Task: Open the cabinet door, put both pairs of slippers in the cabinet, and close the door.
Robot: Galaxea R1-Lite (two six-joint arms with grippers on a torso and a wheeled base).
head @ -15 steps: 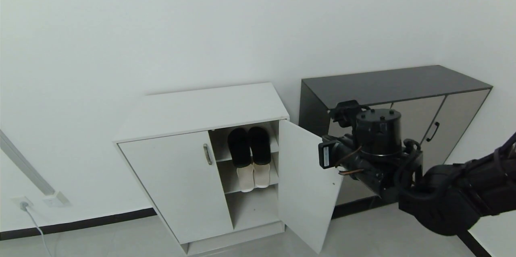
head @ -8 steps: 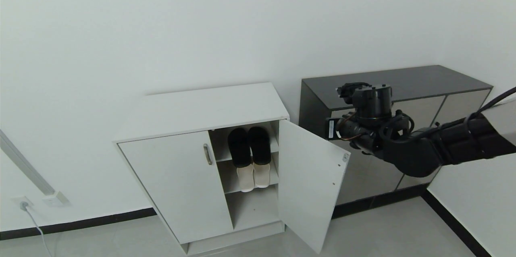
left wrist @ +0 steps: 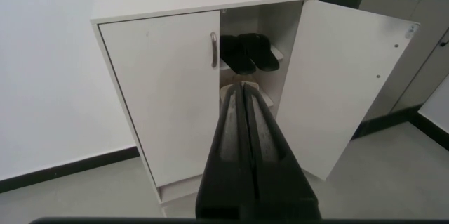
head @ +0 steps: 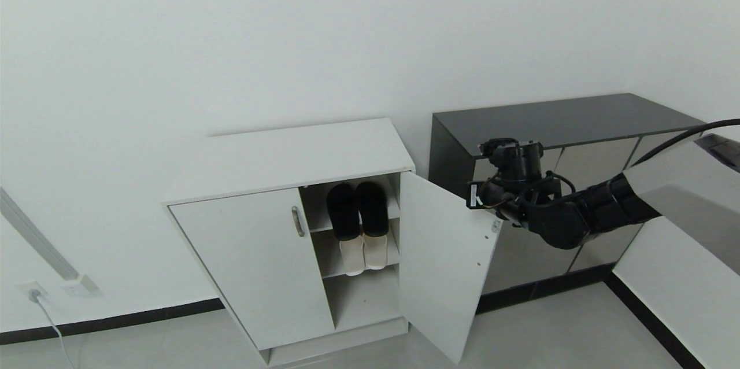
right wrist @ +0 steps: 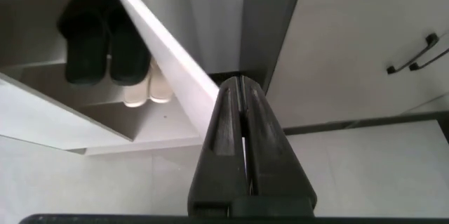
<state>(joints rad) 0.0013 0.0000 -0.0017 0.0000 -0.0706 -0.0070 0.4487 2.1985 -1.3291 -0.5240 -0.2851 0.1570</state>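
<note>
The white cabinet (head: 289, 155) stands against a white wall (head: 347, 39) on a grey floor (head: 549, 334), its right door (head: 442, 265) swung open. The black slippers (head: 358, 210) sit on the top shelf, the white slippers (head: 364, 252) on the shelf below. The right gripper (right wrist: 242, 87), fingers pressed together and empty, is at the door's upper outer corner, perhaps touching it. The left gripper (left wrist: 243, 94), likewise closed on nothing, faces the cabinet front. A dark sideboard (head: 566, 114) stands alongside.

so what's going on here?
Both pairs of slippers are in the cabinet: black slippers on the upper shelf, white slippers below. The right door stands open. The right gripper, shut, is at that door's outer side near its top edge, probably to push it closed. The left gripper, shut, hangs back facing the cabinet.
</note>
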